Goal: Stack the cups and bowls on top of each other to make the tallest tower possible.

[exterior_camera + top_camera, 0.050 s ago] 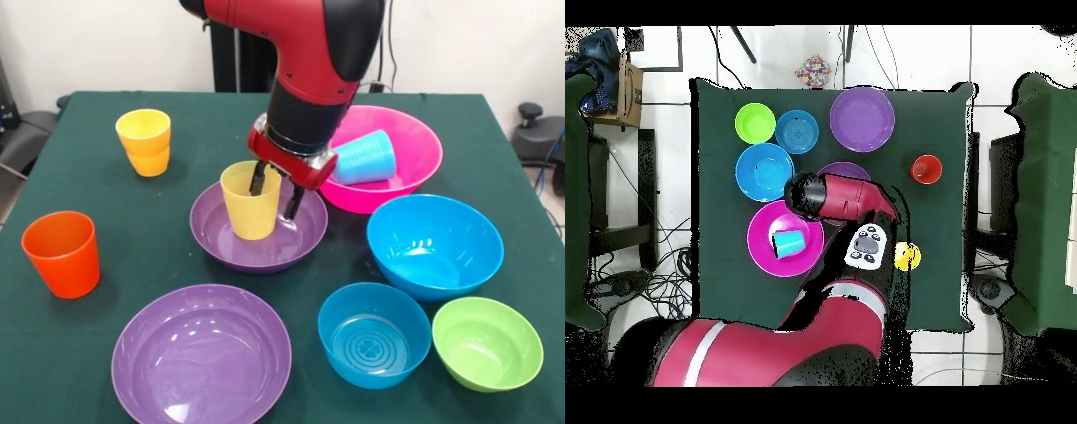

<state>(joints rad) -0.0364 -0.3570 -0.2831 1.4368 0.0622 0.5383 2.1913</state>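
— Where do the cups sit?
— Pale yellow cup (252, 205) upright in the far purple bowl (259, 231), my finger (259, 179) inside its rim. Orange cup (62, 253) stands alone. One amber cup stands alone. Light blue cup (364, 158) on its side in the pink bowl (388, 159).
— The other bowls?
— Second purple bowl (201, 357), big blue bowl (435, 246), small blue bowl (374, 335) and green bowl (486, 343), all upright and empty.

One camera faces the robot across the green table (106, 159); another looks straight down on it.
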